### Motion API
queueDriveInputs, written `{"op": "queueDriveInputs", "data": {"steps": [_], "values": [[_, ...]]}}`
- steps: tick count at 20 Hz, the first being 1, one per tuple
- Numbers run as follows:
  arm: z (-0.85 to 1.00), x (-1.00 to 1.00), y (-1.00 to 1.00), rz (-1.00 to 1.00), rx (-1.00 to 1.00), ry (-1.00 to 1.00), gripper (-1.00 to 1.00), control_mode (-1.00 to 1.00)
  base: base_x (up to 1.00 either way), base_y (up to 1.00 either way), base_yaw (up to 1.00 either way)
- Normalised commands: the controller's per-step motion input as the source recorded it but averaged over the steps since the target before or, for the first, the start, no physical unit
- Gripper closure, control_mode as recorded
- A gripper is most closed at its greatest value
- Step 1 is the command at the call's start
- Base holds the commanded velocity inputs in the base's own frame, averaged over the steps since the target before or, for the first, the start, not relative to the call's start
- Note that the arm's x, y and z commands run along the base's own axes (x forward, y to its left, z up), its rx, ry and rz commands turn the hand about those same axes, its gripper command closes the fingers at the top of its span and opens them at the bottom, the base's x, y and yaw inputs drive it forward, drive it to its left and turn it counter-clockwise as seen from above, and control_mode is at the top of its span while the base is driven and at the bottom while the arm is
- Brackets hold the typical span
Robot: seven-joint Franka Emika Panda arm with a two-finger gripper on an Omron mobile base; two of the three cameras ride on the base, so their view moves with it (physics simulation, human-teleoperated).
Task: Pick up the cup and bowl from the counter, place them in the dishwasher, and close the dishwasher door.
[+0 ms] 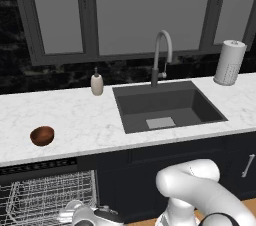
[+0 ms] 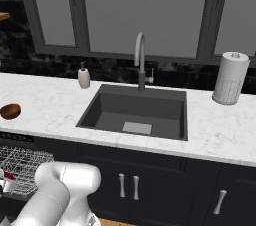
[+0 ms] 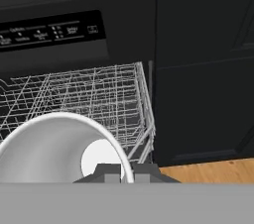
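White marble counter (image 1: 90,120) runs beneath a row of dark-framed windows, with dark cabinets and the open dishwasher (image 3: 54,32) below it. Down low in front of the appliance, the gripper (image 3: 127,173) is clenched on the cup (image 3: 54,148): in the hand view its two dark finger tips sit on either side of the white rim at the bottom, and the cup's pale inside opens toward the camera. In the right base view the cup (image 2: 7,180) shows red with a white rim at the lower left edge, just beside the wire rack (image 2: 22,162). The rack (image 3: 94,99) lies directly behind the cup in the hand view, under the dark control strip, and a strip of wooden floor (image 3: 208,171) shows to the right beneath a dark cabinet front. In the left base view the gripper (image 1: 82,215) sits at the bottom edge, close to the rack's (image 1: 47,197) right end. The bowl (image 1: 42,135) rests on the counter above the dishwasher, well apart from the sink (image 1: 167,105). A beige soap dispenser (image 1: 97,82) stands near the sink's back left corner, a faucet (image 1: 161,55) rises behind the basin, and a paper towel roll (image 1: 229,62) stands upright at the far right.
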Motion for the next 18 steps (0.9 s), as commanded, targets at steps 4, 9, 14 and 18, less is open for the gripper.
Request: {"op": "queueDriveInputs", "data": {"steps": [4,9,14,18], "values": [[-0.05,0.08,-0.06,0.0,0.0,0.02,1.0,-1.0,0.0,0.0,0.0],[-0.15,0.01,-0.13,0.02,0.0,0.0,1.0,-1.0,0.0,0.0,0.0],[-0.21,0.17,-0.06,0.04,0.0,0.02,1.0,-1.0,0.0,0.0,0.0],[-0.09,0.17,-0.16,0.06,0.01,0.0,1.0,-1.0,0.0,0.0,0.0]]}}
